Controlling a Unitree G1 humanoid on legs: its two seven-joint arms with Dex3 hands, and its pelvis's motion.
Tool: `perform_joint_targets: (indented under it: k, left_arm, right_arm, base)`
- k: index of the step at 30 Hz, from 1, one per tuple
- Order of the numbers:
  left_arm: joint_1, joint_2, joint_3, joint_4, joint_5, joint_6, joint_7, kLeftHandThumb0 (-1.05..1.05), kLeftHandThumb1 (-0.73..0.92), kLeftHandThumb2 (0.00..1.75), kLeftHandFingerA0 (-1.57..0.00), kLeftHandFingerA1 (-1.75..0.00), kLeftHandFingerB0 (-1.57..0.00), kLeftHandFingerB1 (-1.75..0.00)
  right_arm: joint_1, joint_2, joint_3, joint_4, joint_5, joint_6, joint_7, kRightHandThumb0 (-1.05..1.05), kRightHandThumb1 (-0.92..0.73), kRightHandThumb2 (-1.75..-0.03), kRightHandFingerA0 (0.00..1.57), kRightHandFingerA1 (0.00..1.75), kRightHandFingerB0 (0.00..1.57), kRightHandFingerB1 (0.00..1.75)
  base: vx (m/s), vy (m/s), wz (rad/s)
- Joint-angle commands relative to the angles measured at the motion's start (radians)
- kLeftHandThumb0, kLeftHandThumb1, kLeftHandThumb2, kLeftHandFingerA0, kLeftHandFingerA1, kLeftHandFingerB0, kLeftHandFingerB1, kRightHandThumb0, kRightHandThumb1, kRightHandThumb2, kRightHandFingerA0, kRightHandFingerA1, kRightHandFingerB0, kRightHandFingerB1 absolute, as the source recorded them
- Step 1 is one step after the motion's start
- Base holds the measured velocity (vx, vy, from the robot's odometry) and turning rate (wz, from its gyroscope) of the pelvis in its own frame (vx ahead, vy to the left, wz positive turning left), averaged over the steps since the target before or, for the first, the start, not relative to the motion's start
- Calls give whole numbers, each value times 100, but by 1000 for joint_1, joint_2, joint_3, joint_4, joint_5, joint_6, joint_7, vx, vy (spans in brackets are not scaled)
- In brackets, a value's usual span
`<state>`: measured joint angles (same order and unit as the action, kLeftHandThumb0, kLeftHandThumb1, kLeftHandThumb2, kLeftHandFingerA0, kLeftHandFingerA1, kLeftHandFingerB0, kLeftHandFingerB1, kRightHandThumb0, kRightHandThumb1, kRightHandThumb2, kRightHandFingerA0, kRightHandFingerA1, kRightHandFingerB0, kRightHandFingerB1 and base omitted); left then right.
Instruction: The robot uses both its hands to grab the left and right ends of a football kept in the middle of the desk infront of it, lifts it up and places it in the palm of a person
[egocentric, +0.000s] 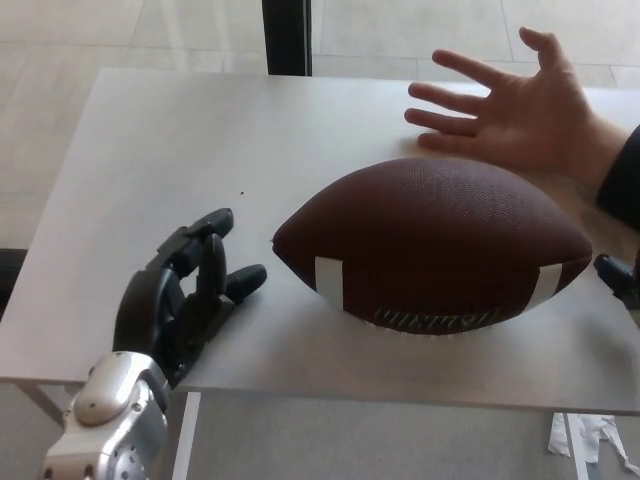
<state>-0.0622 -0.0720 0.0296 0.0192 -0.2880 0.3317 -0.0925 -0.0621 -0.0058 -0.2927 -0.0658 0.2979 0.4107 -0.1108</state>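
A brown football (432, 243) with white stripes lies on its side in the middle of the white desk (170, 160). My left hand (185, 295) is open, fingers spread, hovering near the desk's front edge just left of the ball's left tip, a small gap between them. Only a black bit of my right hand (618, 278) pokes in at the right edge, beside the ball's right end. A person's open hand (510, 105), palm up, rests behind the ball at the back right.
A dark post (287, 36) stands behind the desk at the back. Pale tiled floor surrounds the desk. A crumpled white scrap (590, 440) lies on the floor at the lower right.
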Motion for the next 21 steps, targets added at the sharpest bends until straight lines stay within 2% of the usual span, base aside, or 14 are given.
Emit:
perform_joint_targets:
  k: [1,6,10,13,14,16,17,19,20,21]
  left_arm:
    - [21,-34,-21,16,33,-30,32,-89,92,73,-36,-57,-25,-35]
    - [5,-60,-32,40,50,-41,49,-88,92,76,-34,-59,-23,-36]
    - [-3,-75,-32,58,55,-56,63,-88,92,76,-37,-64,-24,-37]
    - [-33,-71,-27,80,59,-53,60,-88,92,76,-36,-60,-25,-35]
    - [-44,-65,-20,91,60,-56,58,-93,79,91,-37,-61,-22,-40]
    - [-53,-63,-14,101,61,-57,61,-93,79,91,-37,-61,-22,-40]
    - [-56,-65,-9,101,58,-56,63,-87,92,77,-39,-60,-25,-35]
    - [-64,-68,1,105,55,-54,72,-87,92,76,-39,-60,-25,-35]
    - [-91,-60,13,114,57,-37,85,-92,81,91,-38,-59,-21,-39]
    - [-97,-61,21,119,52,-32,87,-93,81,91,-38,-59,-21,-39]
  right_arm:
    - [-40,-68,42,63,-61,-56,52,-81,-84,-66,46,46,33,31]
    - [-83,-102,50,112,-58,-48,66,-79,-83,-66,43,45,36,31]
    - [-76,-91,61,114,-61,-48,62,-78,-84,-65,47,49,36,31]
    - [-78,-85,70,137,-73,-84,68,-78,-86,-66,46,49,36,31]
    - [-75,-75,73,146,-73,-106,70,-78,-87,-66,46,53,34,31]
    - [-73,-68,76,151,-75,-123,71,-78,-87,-66,46,53,34,31]
    - [-75,-60,71,153,-66,-125,70,-78,-86,-66,47,53,35,31]
    - [-74,-49,72,153,-66,-135,65,-77,-87,-67,48,53,34,30]
    - [-77,-14,66,144,-55,-143,41,-76,-87,-67,47,49,35,31]
    - [-72,-3,67,134,-56,-141,35,-78,-87,-67,47,49,34,31]
  base:
    - [0,0,0]
    - [0,0,0]
    - [0,0,0]
    - [0,0,0]
    - [0,0,0]
    - [0,0,0]
    - [0,0,0]
    - [0,0,0]
    - [0,0,0]
    - [0,0,0]
